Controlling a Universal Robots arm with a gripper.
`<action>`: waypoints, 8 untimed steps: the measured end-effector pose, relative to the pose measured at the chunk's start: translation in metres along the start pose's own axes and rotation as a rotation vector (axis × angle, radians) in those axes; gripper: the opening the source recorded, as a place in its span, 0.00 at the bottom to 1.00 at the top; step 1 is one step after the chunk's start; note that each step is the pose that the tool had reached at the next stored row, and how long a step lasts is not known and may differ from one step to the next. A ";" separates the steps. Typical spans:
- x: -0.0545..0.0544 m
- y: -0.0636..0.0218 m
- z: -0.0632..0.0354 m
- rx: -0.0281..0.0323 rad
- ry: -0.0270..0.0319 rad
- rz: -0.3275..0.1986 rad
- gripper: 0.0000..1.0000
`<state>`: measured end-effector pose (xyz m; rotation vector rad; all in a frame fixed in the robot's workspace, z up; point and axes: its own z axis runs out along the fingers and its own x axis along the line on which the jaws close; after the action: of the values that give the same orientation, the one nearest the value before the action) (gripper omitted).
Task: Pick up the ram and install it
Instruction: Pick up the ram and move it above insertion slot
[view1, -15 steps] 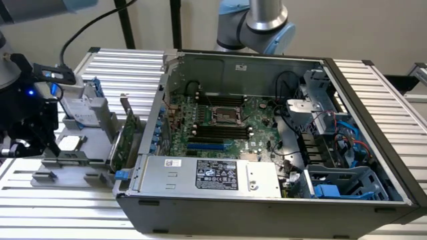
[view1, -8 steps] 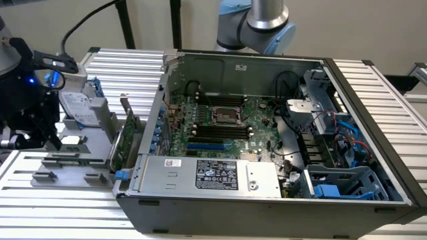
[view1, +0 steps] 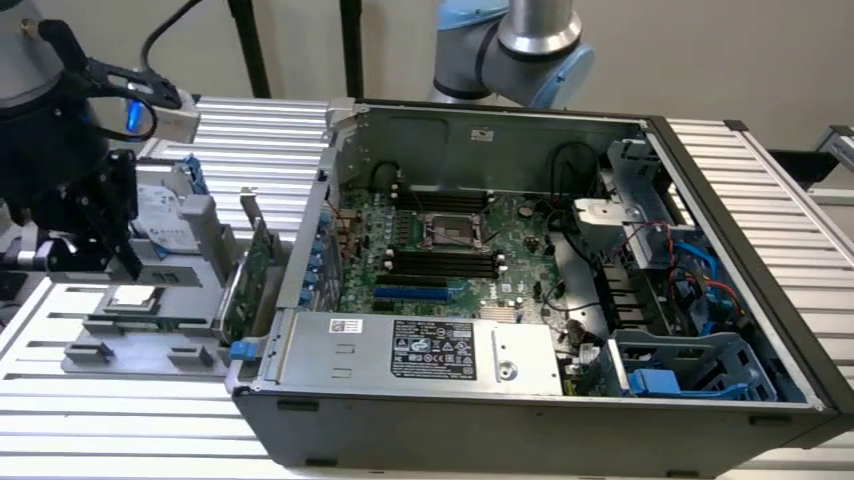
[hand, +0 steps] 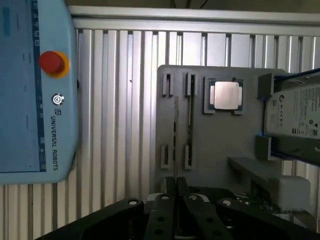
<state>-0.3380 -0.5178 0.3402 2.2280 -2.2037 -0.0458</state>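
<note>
The ram (hand: 176, 135) is showing edge-on in the wrist view, running straight into the gripper (hand: 176, 197), whose fingers (hand: 165, 205) are standing narrow and pinching it. It is lying over the slotted part of the tray (hand: 220, 140), just beside a second stick (hand: 190, 120) sitting in its slot; it is well clear of the tray. A CPU (hand: 226, 95) is resting near one tray edge; a hard drive (hand: 295, 112) is sitting at the corner beyond. In the exterior view the gripper (view1: 120, 262) is hanging over the tray (view1: 147, 350), which is sitting on the tabletop (view1: 120, 430), on the exterior view's left of the open case (view1: 534, 420).
</note>
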 end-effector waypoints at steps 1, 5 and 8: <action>0.000 -0.0040 -0.0039 0.0000 -0.0006 0.000 0.00; 0.000 -0.0206 -0.0196 0.0002 -0.0034 0.000 0.00; 0.000 -0.0332 -0.0314 0.0002 -0.0052 0.000 0.00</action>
<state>-0.3040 -0.5178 0.3707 2.2308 -2.2061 -0.0515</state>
